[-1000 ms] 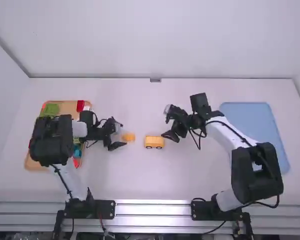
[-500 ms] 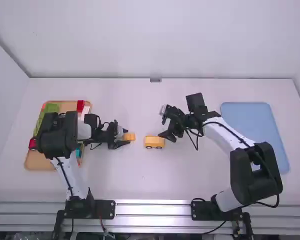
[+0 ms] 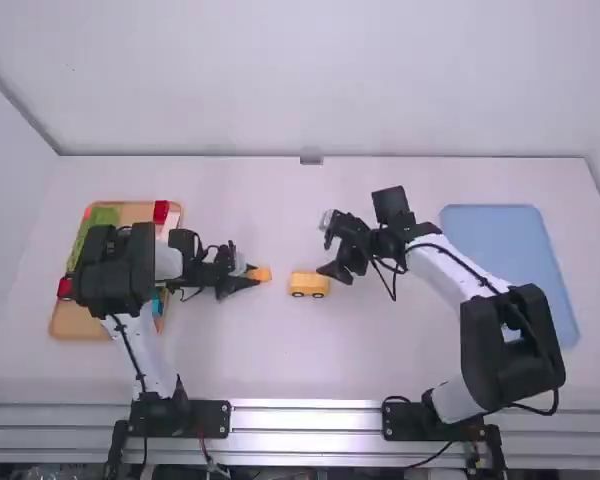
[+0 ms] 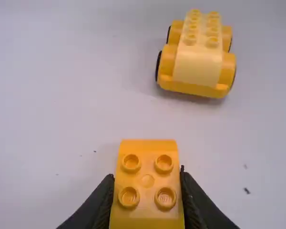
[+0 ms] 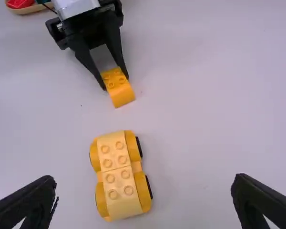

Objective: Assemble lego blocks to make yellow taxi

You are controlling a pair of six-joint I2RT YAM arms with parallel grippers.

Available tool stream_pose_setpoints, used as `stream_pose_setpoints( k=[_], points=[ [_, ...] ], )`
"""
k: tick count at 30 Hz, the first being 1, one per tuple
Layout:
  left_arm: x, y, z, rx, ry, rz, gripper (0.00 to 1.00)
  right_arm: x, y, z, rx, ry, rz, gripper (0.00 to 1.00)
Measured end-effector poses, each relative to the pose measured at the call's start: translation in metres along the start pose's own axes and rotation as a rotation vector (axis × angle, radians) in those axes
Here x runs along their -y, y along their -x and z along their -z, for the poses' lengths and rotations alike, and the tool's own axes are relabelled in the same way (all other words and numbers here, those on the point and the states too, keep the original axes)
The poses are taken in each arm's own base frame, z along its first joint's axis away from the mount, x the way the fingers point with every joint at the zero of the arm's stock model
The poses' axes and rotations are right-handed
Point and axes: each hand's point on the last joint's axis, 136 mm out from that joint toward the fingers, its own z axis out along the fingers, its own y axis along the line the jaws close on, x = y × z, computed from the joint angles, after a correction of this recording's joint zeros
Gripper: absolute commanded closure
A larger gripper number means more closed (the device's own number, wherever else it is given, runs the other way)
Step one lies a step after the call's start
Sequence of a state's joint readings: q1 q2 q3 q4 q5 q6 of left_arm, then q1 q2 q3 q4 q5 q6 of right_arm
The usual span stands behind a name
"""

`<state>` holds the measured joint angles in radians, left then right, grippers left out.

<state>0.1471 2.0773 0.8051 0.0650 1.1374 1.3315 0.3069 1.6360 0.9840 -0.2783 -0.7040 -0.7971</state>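
Observation:
Left of the middle in the high view, my left gripper is shut on an orange-yellow block. In the left wrist view the block, with studs on top and a curved end, sits between the tips of my left gripper. A yellow wheeled car body stands on the table just right of it, apart from it; light-yellow studded bricks top the car body in the right wrist view. My right gripper is open at the car's right; in its wrist view, my right gripper holds nothing.
A wooden tray with red, green and blue pieces lies at the left, partly under the left arm. At the right, beside the right arm, is a blue tray.
My left gripper has moved slightly right and closed around the orange-yellow block, which now sits turned a little. The right gripper has shifted slightly left, then stayed still.

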Motion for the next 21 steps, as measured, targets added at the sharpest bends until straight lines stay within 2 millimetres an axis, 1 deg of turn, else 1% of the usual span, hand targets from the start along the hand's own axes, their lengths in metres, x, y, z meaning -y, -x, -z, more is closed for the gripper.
stream_pose_setpoints(
  k=[2, 4, 7, 8, 9, 11, 12, 14, 18, 20, 21],
  points=[
    [0.003, 0.008, 0.003, 0.004, -0.008, 0.014, 0.89, -0.002, -0.009, 0.002, -0.029, 0.007, -0.014, 0.02],
    [0.002, 0.017, 0.007, 0.007, -0.004, 0.004, 0.89, -0.001, -0.012, 0.004, -0.024, 0.009, -0.014, 0.02],
    [0.002, 0.051, 0.016, 0.015, 0.005, -0.062, 0.87, 0.008, -0.021, 0.006, 0.035, -0.028, 0.01, 0.02],
    [0.003, 0.057, 0.016, 0.017, 0.003, -0.074, 0.87, 0.01, -0.023, 0.005, 0.054, -0.041, 0.019, 0.02],
    [0.006, 0.068, 0.015, 0.025, -0.008, -0.096, 0.87, 0.012, -0.028, 0.004, 0.083, -0.057, 0.034, 0.02],
    [0.013, 0.083, 0.009, 0.039, -0.035, -0.135, 0.86, 0.009, -0.035, 0.001, 0.143, -0.081, 0.078, 0.02],
    [0.014, 0.084, 0.008, 0.04, -0.038, -0.139, 0.86, 0.007, -0.036, 0.0, 0.152, -0.08, 0.083, 0.02],
    [0.025, 0.092, -0.004, 0.049, -0.082, -0.171, 0.86, -0.01, -0.046, -0.007, 0.21, -0.078, 0.138, 0.02],
    [0.038, 0.101, -0.021, 0.059, -0.136, -0.213, 0.86, -0.037, -0.054, -0.018, 0.275, -0.066, 0.212, 0.02],
    [0.042, 0.104, -0.026, 0.064, -0.152, -0.233, 0.85, -0.041, -0.056, -0.023, 0.293, -0.055, 0.212, 0.02],
    [0.045, 0.107, -0.029, 0.068, -0.161, -0.246, 0.85, -0.041, -0.059, -0.027, 0.303, -0.051, 0.201, 0.02]
  ],
)
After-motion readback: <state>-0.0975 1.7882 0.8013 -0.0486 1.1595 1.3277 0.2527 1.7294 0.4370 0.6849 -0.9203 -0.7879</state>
